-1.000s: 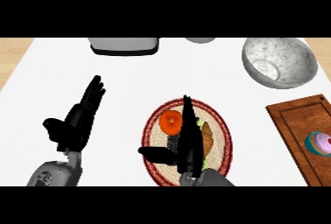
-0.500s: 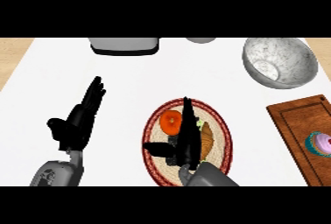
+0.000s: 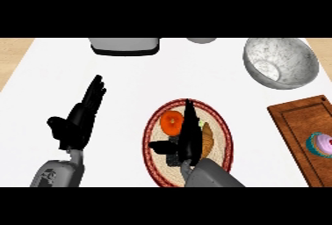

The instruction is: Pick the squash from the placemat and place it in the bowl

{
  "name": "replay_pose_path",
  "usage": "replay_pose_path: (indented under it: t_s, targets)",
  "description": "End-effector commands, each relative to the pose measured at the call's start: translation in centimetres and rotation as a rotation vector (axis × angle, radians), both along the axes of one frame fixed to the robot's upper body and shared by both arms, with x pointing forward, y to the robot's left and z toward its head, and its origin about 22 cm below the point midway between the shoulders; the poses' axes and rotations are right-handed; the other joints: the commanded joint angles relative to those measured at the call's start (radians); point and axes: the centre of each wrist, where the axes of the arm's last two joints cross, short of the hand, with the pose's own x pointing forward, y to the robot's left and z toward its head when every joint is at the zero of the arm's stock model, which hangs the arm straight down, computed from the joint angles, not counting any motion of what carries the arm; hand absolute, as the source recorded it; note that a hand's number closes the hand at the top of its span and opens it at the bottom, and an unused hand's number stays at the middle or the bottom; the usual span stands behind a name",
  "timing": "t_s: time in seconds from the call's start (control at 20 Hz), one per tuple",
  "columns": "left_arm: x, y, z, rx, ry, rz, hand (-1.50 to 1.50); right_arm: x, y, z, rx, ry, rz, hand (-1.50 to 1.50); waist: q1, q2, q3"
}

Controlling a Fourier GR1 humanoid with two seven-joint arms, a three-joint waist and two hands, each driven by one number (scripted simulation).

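Note:
A round woven placemat [image 3: 220, 132] with a red rim lies at the middle of the white counter. On it lie an orange round squash [image 3: 171, 122] and a tan elongated piece [image 3: 207, 136], partly hidden. My right hand [image 3: 189, 136] hovers over the placemat between them, fingers straight and pointing away, thumb out to the left, holding nothing. The grey speckled bowl [image 3: 280, 61] stands at the far right. My left hand [image 3: 81, 118] rests open at the left, fingers up.
A wooden cutting board [image 3: 295, 132] lies at the right edge with a pink-and-teal object [image 3: 321, 144] on it. A grey appliance [image 3: 124, 45] and a small grey dish [image 3: 201, 40] stand along the far edge.
My right hand has slid slightly forward over the placemat, and its thumb has drawn in closer. The left hand and the objects have stayed put.

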Motion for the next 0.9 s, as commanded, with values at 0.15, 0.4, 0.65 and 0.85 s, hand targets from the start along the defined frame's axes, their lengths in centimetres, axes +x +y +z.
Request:
replay_pose_path:
  t_s: [0.15,0.4,0.65,0.85]
  targets:
    - [-0.7,0.1,-0.1,-0.006,-0.017,-0.009,0.0,0.1,0.8,-1.4,-0.137,-0.004,0.187,1.5,0.01,0.001,0.0]
    - [-1.4,-0.8,1.2,-0.006,-0.01,0.002,0.0,1.2,1.5,-0.5,-0.099,-0.022,0.202,1.5,0.011,0.001,0.0]
    - [0.3,-0.4,1.6,-0.011,-0.007,-0.004,0.0,4.4,-3.4,0.5,-0.032,-0.097,0.272,1.5,0.002,0.003,0.001]
    - [0.1,0.1,0.0,-0.013,-0.012,-0.004,0.0,8.2,-8.0,4.1,0.021,-0.153,0.329,1.5,0.0,0.004,0.001]
